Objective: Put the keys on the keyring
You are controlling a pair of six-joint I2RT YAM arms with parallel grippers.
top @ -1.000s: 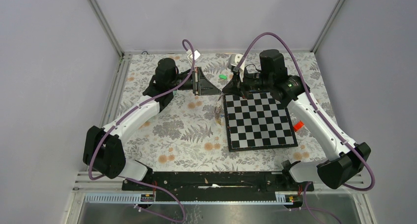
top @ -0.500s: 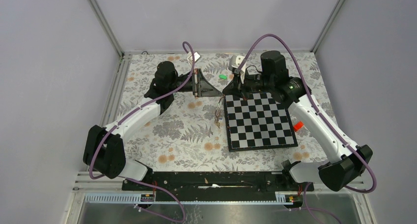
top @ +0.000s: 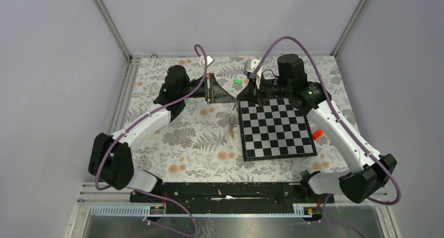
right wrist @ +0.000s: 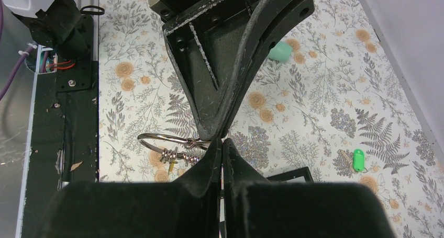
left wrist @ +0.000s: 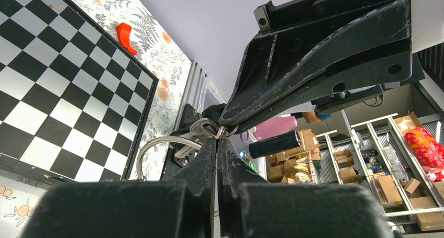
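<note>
**Counts.** We count two grippers, the left gripper [top: 232,95] and the right gripper [top: 240,95], which meet tip to tip. One keyring [right wrist: 166,140] hangs at their tips; the keys on it are too small for us to count. One green-headed key [top: 237,81] lies just beyond the tips. One chessboard [top: 275,128] lies on the base side of the right gripper. One red piece [top: 316,133] lies beside that gripper's arm. One mint-coloured cylinder [right wrist: 280,51] shows behind the left gripper.

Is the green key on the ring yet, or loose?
Loose. The green key lies alone on the tablecloth, apart from the keyring held at the closed jaws.
</note>
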